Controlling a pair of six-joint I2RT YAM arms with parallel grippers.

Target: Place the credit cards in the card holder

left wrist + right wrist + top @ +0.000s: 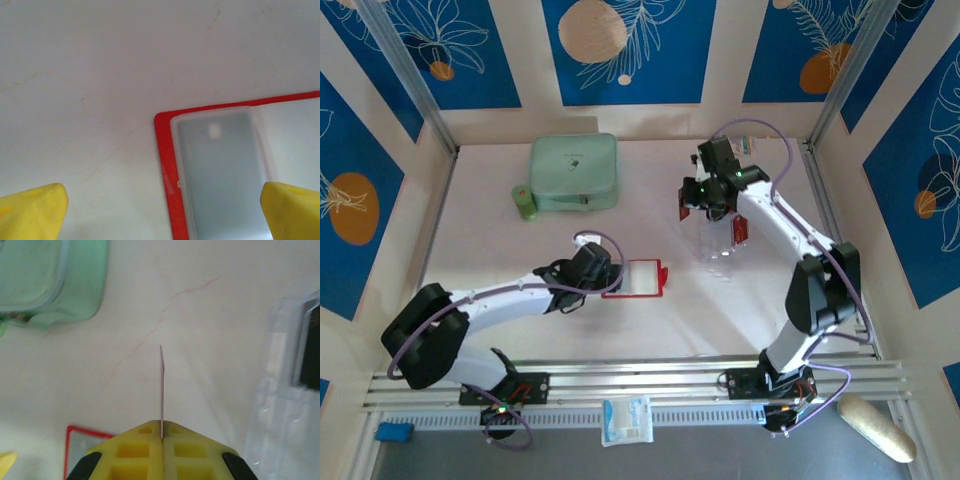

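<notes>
The card holder [636, 278] lies open on the table, red-rimmed with clear sleeves facing up. My left gripper [604, 272] hovers at its left edge, open; in the left wrist view the red rim [166, 165] runs between the two wide-apart yellow fingertips [35, 210]. My right gripper [713, 203] is raised over the clear tiered stand [718, 238] and is shut on a credit card [161, 385], seen edge-on and sticking out past the pads. Another red card [740, 230] stands in the clear stand. The wallet's corner [80, 450] shows low left in the right wrist view.
A large mint-green case [574, 172] sits at the back with a small green cylinder [524, 201] at its left. The clear stand [285, 405] is close on the right of my right gripper. Walls enclose the table on three sides.
</notes>
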